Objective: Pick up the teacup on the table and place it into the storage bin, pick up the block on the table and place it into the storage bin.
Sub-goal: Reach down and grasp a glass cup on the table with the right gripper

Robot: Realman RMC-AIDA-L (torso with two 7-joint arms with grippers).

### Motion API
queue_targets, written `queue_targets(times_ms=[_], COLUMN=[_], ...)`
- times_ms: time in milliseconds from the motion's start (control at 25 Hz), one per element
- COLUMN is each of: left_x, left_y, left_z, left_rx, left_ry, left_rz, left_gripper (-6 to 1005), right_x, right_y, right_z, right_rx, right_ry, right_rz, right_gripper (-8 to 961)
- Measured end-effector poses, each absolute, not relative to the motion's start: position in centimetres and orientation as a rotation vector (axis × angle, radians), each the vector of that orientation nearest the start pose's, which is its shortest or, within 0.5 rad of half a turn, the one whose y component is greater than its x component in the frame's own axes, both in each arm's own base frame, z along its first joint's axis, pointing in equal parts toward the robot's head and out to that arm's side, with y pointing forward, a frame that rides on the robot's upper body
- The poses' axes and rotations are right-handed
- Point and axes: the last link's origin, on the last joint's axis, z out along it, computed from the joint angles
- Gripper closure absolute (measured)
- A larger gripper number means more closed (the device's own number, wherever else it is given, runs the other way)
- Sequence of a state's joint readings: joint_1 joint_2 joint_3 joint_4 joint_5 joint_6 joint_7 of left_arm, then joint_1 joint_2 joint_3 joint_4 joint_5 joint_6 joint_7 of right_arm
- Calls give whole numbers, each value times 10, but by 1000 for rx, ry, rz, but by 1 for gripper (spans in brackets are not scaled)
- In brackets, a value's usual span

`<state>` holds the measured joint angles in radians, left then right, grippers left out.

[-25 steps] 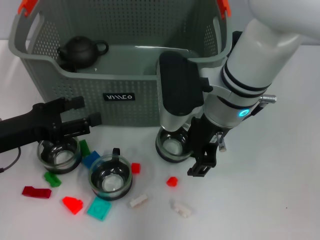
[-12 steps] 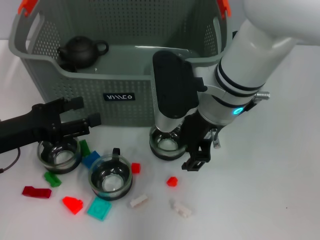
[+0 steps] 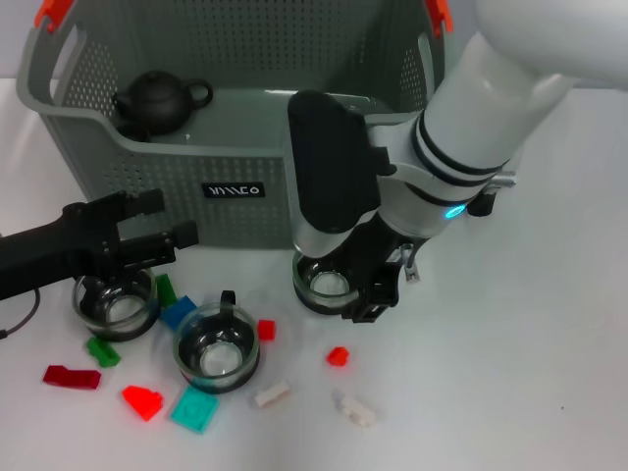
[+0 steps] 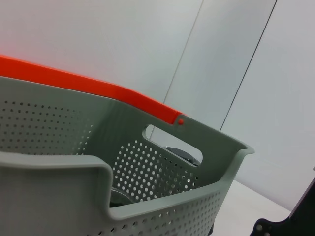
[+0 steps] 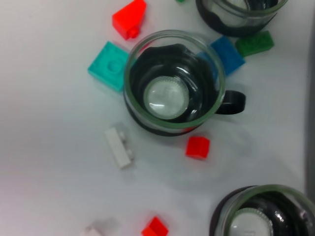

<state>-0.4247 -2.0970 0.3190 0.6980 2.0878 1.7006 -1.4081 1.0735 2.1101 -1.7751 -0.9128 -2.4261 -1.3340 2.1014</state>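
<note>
Teacup (image 3: pixel 329 285), glass with a dark base: on the white table (image 3: pixel 549 324), just in front of the storage bin's (image 3: pixel 235 162) near wall, under my right arm. Right hand (image 3: pixel 365 294) is down at this cup; black fingers (image 3: pixel 378 289) show along its right side. I cannot tell from any view whether they are clamped on it or apart.

Second teacup (image 3: pixel 217 350) with a black handle stands left of it and well apart from it; third teacup (image 3: pixel 115 299) sits farther left, under my left hand (image 3: pixel 147 231). Left hand hovers low by the bin's front left corner, its two black fingers spread, nothing held.

Blocks lie loose around the middle cup: red block (image 3: pixel 266 330) just beside its rim, teal block (image 3: pixel 194 408) and blue block (image 3: pixel 179 314) close to it, white block (image 3: pixel 271 394) and another red block (image 3: pixel 338 355) in the open gap nearer the front edge. Right wrist view shows the same cluster from above.

Bin: grey, perforated, orange clip (image 3: pixel 54 12) on the rim, black label (image 3: pixel 233 189) on the front wall. A black teapot (image 3: pixel 157 100) sits inside at its left end.

Right of my right arm, the table is bare white. Left wrist view shows pale wall panels behind the bin.
</note>
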Motion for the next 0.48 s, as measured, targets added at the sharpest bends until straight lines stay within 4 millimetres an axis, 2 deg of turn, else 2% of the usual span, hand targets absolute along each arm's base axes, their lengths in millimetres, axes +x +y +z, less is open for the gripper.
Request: queue_targets(times_ms=[480], left_x=[-310], left_y=[292], left_z=[39], left_rx=[-2432], left_ry=[-857], left_rz=[-869], left_gripper=[140], right_x=[87], right_y=[362], right_z=[-126], right_rx=[-2923], right_ry=[-413], right_rz=[-853], right_gripper=[389])
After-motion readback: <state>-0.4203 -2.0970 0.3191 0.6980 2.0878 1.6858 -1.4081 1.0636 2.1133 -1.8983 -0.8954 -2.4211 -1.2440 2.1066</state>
